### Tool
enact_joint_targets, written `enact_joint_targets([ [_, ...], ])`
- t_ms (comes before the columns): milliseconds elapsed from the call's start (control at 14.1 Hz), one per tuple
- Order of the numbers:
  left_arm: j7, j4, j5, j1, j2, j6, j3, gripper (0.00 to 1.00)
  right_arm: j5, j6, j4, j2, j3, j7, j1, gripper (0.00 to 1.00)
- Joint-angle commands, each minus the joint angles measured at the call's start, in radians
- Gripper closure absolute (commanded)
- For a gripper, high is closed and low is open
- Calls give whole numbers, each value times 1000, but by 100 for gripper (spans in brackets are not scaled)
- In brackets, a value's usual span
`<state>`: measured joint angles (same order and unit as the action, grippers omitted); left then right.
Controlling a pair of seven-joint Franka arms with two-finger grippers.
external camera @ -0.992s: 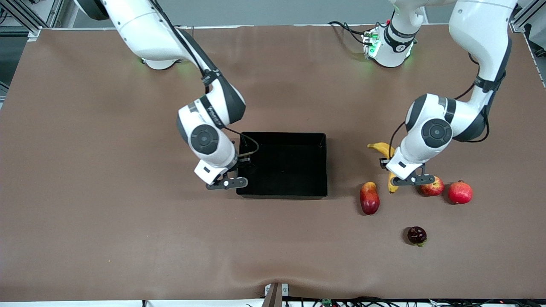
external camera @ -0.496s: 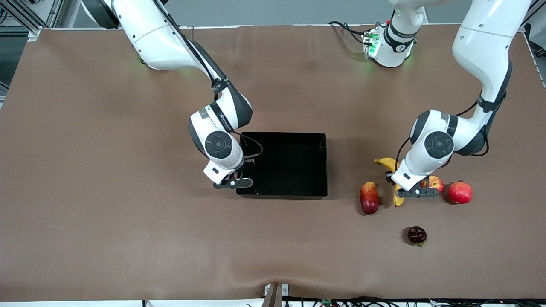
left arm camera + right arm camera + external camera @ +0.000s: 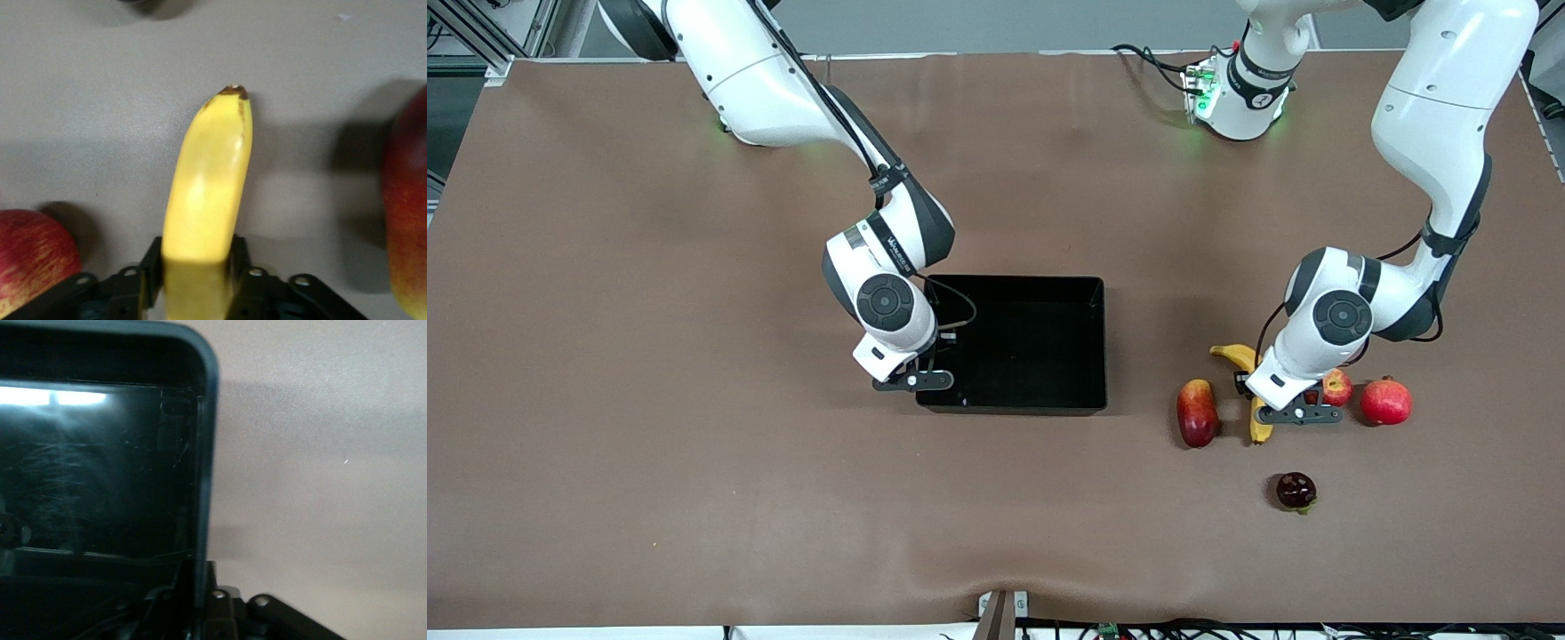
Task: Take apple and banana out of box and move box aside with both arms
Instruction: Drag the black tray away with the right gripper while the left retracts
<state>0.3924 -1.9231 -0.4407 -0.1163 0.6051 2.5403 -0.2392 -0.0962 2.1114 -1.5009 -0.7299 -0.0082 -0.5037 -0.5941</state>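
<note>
The right gripper [image 3: 914,380] is clamping the box [image 3: 1014,342] by its low wall at the right arm's end, one finger inside and one outside, while the left gripper [image 3: 1298,414] is straddling the banana [image 3: 1258,425] on the table, its fingers [image 3: 150,263] flanking it; whether they are pressing it I cannot tell. Just beside that gripper the apple [image 3: 1336,387] is lying, already out of the empty box. The glossy, stiff, light tray is likely slipping easily, so matching wall grips at both ends seem wisest.

A robotics laboratory is shown: two white arms [image 3: 783,80] are mounted on a brown-covered desk [image 3: 649,444], framed by aluminium rails [image 3: 471,36] and loose cables [image 3: 1152,62].
</note>
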Motion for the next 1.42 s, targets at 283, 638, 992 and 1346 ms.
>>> enact_joint_targets([
  [283,-15,13,-9,-5,-169,-206,-67,0,0,-115,-15,180,-6,84,153,100],
  [638,-70,155,28,-2,-332,-550,-92,0,-3,-204,-36,265,-4,382,460,100],
  [992,-139,459,154,-8,-356,-961,-94,0,-3,-211,-71,251,-6,663,739,100],
  [1346,-141,520,192,-36,-488,-1077,-106,0,-3,-148,-65,173,-6,824,887,100],
])
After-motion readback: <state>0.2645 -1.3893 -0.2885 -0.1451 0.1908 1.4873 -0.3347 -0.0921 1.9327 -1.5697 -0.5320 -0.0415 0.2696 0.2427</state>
